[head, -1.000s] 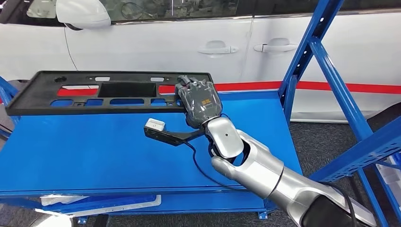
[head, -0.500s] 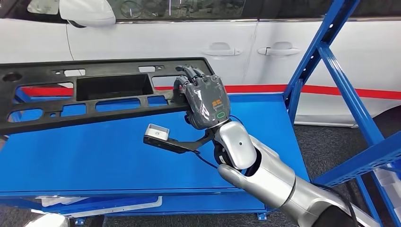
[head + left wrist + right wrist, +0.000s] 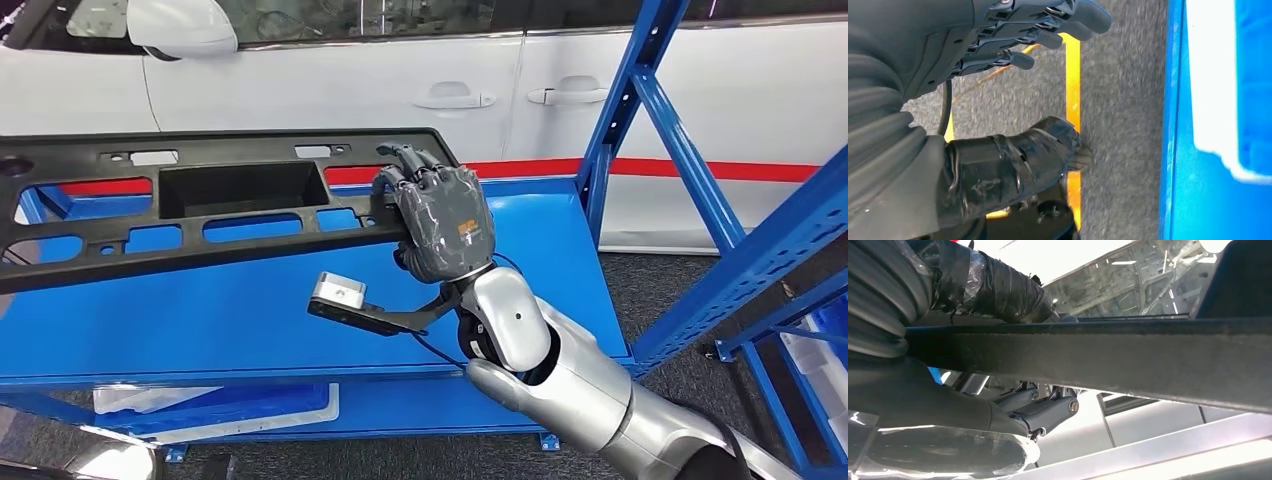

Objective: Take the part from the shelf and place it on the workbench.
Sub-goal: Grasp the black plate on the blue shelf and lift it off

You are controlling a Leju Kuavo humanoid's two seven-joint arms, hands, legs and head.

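While my right hand [image 3: 440, 222] grips its end, the part [image 3: 190, 205] looks long, black, flat — many cutouts; left hand [image 3: 1013, 35] fingers loosely apart, holding nothing.

I count one long black plastic part [image 3: 190, 215], two blue shelves [image 3: 250, 320], one white car [image 3: 420, 70] with two door handles [image 3: 455, 99], and two robot hands: right hand [image 3: 440, 225], left hand [image 3: 998, 45].
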